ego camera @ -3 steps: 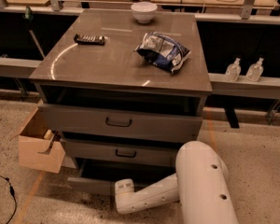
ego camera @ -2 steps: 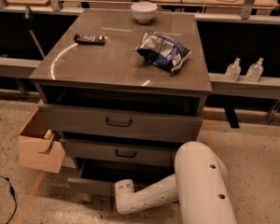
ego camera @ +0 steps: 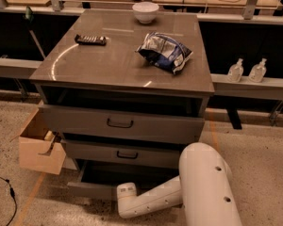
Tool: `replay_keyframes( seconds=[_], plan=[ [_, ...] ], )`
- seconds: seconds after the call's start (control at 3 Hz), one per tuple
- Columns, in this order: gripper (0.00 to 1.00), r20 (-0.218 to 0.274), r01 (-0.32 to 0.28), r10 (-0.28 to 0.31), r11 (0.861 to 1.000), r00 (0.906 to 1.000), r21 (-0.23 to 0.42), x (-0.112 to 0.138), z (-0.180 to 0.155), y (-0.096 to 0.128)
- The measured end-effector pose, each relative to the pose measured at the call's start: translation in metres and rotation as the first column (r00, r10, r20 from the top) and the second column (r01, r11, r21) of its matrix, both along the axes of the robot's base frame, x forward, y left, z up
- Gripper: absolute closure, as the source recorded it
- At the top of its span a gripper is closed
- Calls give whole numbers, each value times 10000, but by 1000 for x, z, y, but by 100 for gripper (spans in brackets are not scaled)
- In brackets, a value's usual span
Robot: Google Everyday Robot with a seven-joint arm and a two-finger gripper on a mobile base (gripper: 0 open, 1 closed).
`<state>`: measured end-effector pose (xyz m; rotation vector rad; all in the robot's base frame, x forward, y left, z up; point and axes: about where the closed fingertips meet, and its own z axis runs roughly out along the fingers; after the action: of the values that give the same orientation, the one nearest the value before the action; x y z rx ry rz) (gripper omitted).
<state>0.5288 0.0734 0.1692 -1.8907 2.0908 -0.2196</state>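
Note:
My gripper is in the camera view; it and the arm's white links point(ego camera: 198, 187) show at the bottom, folded low in front of a grey drawer cabinet point(ego camera: 108, 67). On the cabinet top lie a blue and silver chip bag point(ego camera: 165, 52), a white bowl point(ego camera: 145, 12) at the far edge, and a dark flat bar point(ego camera: 90, 40) at the left. The top drawer point(ego camera: 120, 123) is pulled out a little. The bottom drawer point(ego camera: 92, 185) stands open beside the arm's gripper end. Nothing is seen being held.
An open cardboard box point(ego camera: 37, 147) sits on the floor against the cabinet's left side. Two clear pump bottles point(ego camera: 235, 70) stand on a low shelf at the right. A black cable point(ego camera: 7, 197) lies on the floor at the lower left. Workbenches run along the back.

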Motion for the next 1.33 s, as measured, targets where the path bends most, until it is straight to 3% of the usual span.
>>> replay_keyframes(
  seconds=[1.0, 1.33],
  plan=[
    [100, -171, 198, -197, 9998, 9997, 78, -22, 7, -3],
    [100, -236, 266, -261, 9994, 9994, 220, -40, 13, 0]
  ],
)
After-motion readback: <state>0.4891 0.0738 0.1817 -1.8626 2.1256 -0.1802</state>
